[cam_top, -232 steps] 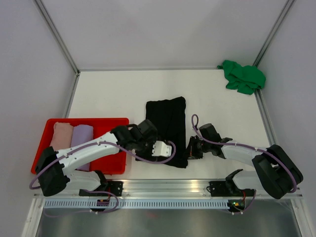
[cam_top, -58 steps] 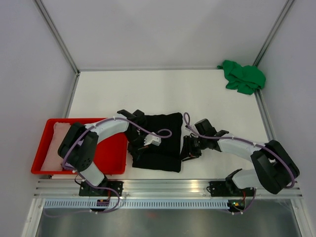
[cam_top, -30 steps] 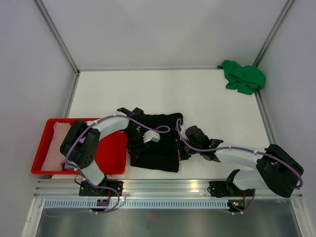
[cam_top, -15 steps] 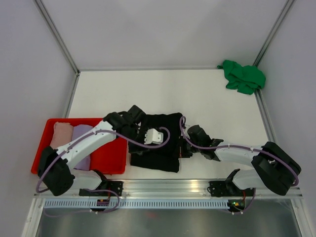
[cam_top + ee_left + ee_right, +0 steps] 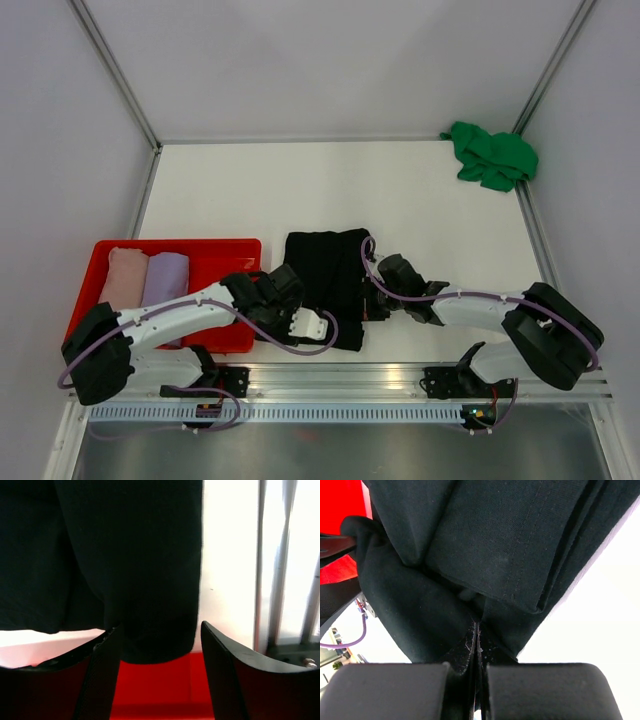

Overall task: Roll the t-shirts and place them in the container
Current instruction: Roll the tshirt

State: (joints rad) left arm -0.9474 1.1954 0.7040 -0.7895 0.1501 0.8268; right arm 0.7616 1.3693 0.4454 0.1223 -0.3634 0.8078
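The black t-shirt [image 5: 325, 270] lies folded in layers mid-table, near the front. My left gripper [image 5: 277, 292] is open at its near-left corner. In the left wrist view that corner of the black t-shirt [image 5: 130, 555] hangs between the spread fingers of the left gripper [image 5: 160, 627], touching neither. My right gripper [image 5: 371, 303] is shut on the shirt's right edge. The right wrist view shows the black t-shirt [image 5: 510, 540] puckering at the tips of the right gripper [image 5: 476, 622]. A green t-shirt [image 5: 490, 155] is bunched at the back right. Rolled pink [image 5: 124, 275] and lavender [image 5: 163, 278] t-shirts lie in the tray.
The red tray [image 5: 215, 255] sits at the left, close beside the black shirt and under my left arm; red tray [image 5: 160, 685] also shows below the left fingers. A metal rail [image 5: 350, 375] runs along the table's near edge. White walls enclose the table.
My left gripper has come down, open, to the black shirt's near-left corner. The right gripper stays shut at the right edge.
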